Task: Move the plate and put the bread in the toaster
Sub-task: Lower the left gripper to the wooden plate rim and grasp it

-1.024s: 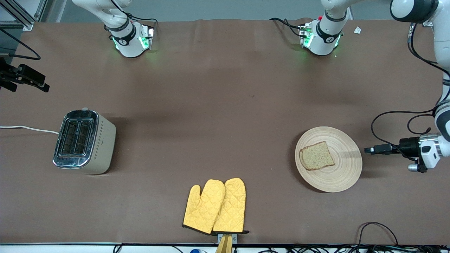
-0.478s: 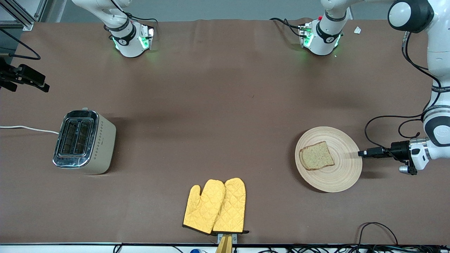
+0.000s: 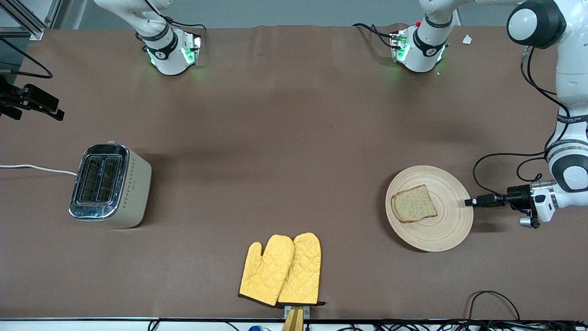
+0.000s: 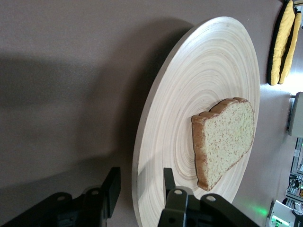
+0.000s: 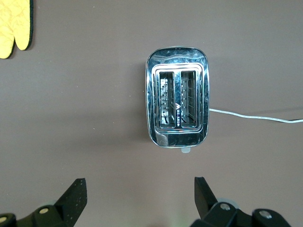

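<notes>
The light-wood plate (image 3: 448,230) lies toward the left arm's end of the table, with the slice of brown bread (image 3: 413,203) on it. My left gripper (image 3: 467,202) is low at the plate's rim, on the side toward the left arm's end. In the left wrist view the gripper (image 4: 140,185) is open, with the plate's rim (image 4: 142,156) between its two fingers, and the bread (image 4: 223,139) lies farther in. The cream toaster (image 3: 110,185) stands at the right arm's end, both slots empty. My right gripper (image 5: 138,195) is open, high over the toaster (image 5: 177,103), and at the left edge of the front view.
A pair of yellow oven mitts (image 3: 281,269) lies near the table's front edge, midway along it. The toaster's white cord (image 3: 36,168) runs off the table's end. My black right gripper (image 3: 32,101) sticks in at the right arm's end. Cables (image 3: 494,301) lie along the front edge.
My left gripper has moved toward the plate, from clear of it to where its fingers straddle the rim. Plate, bread and toaster have not moved.
</notes>
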Motion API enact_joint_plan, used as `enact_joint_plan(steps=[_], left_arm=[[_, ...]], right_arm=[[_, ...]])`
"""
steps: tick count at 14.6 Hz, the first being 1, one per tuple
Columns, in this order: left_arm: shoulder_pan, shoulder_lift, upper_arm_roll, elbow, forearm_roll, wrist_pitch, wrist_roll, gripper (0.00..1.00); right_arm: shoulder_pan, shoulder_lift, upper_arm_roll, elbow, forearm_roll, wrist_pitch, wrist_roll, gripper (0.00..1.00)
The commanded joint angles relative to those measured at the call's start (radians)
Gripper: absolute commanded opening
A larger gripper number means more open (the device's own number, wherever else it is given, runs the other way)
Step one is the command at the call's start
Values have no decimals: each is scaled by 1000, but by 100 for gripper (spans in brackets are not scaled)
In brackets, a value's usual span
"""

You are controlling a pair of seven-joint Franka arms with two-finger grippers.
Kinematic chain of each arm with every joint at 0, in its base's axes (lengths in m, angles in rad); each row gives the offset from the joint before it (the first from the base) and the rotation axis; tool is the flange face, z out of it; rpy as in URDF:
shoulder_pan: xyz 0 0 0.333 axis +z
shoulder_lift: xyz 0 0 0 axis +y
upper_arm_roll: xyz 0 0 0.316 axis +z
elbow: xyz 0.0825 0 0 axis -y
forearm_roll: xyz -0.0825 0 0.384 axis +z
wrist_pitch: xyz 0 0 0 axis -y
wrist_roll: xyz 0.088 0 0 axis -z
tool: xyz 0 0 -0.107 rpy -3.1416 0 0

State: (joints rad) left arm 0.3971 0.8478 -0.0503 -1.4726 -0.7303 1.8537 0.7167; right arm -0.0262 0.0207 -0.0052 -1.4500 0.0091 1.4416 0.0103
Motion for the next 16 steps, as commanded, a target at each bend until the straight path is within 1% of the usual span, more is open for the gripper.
enact_joint_plan(steps=[1,2,4,6,8,10,12,13,15,16], left_arm=[[8,16,-3,17,-30,1,17,30],[8,17,-5,18,-34,1,17,29],[8,19,-5,18,-34,1,17,22],[9,22,-5,17,-47,-1,17,17],[11,22,-3,17,-54,-2,17,9],[22,27,-5,17,-54,-7,18,1],[23,24,-10,17,-52,-22,41,1],[23,22,-11,17,-52,-51,47,0],[17,7,-23,20,-52,-102,34,0],[17,-2,-40,24,-52,-129,21,0]], right_arm=[[0,-10,-2,-9,9,-4,5,100],[-1,-10,-2,-9,9,-4,5,100],[-3,-8,-2,-10,11,-10,3,100],[2,-10,-1,-9,11,-18,3,100],[11,-10,4,-9,11,-47,3,100],[34,-10,2,-9,11,-47,19,100],[61,-7,2,-13,12,-32,20,100],[69,-4,2,-29,14,-5,31,100],[81,2,2,-84,51,60,86,100],[84,4,2,-114,74,88,112,100]])
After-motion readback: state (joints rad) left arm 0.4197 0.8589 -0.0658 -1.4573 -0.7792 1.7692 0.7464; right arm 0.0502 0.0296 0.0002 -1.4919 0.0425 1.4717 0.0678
